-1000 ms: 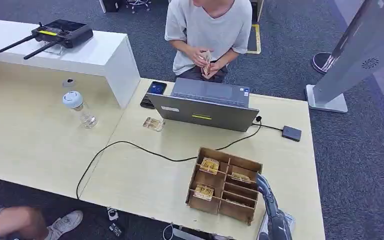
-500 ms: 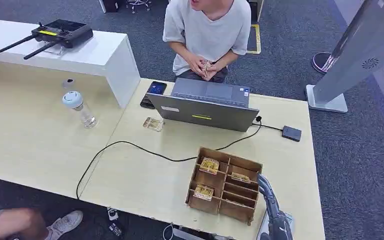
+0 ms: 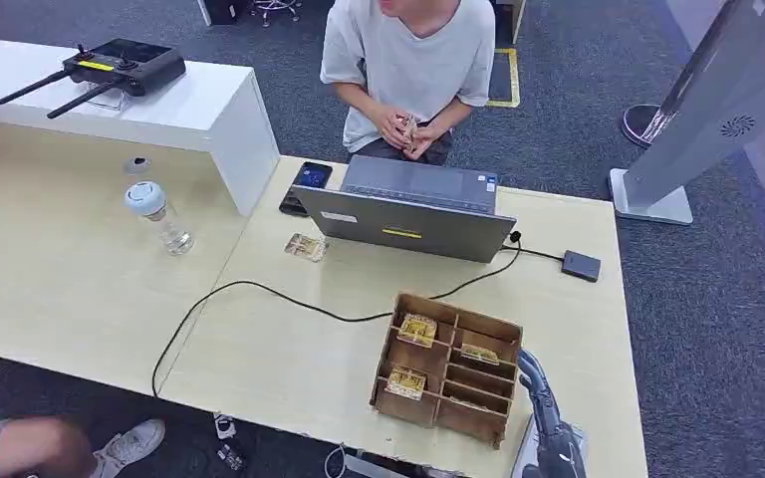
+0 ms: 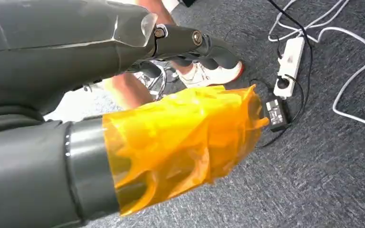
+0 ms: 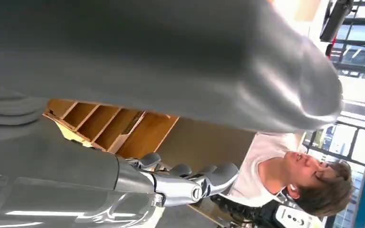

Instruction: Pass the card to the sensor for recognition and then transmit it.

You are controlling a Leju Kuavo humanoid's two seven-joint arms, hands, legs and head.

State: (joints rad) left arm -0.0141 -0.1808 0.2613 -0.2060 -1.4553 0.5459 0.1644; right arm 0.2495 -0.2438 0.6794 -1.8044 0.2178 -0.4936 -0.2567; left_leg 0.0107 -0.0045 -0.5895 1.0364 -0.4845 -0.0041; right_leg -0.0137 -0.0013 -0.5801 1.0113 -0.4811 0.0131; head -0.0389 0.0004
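Observation:
A wooden divided box [image 3: 478, 327] stands near the table's front edge, with cards [image 3: 418, 329] lying in several of its compartments. My right hand [image 3: 536, 385] hovers just beside the box's right wall, fingers [image 5: 190, 178] stretched out and holding nothing; the right wrist view shows the box [image 5: 116, 128] behind them. One more card [image 3: 306, 246] lies loose on the table left of the laptop. The small black sensor [image 3: 580, 265] sits at the right, wired to the laptop. My left hand [image 4: 180, 142], wrapped in orange film, hangs over the floor with nothing in it.
An open laptop [image 3: 408, 204] stands at the table's far side, with a phone [image 3: 309, 179] to its left. Behind it sits a person, fingering a card [image 3: 408, 127]. A black cable [image 3: 259, 289] crosses the table. A bottle [image 3: 159, 214] and a remote controller [image 3: 125, 65] are at the left.
My right hand has slid slightly back toward the table's near edge beside the box. The person's hands have shifted with the card.

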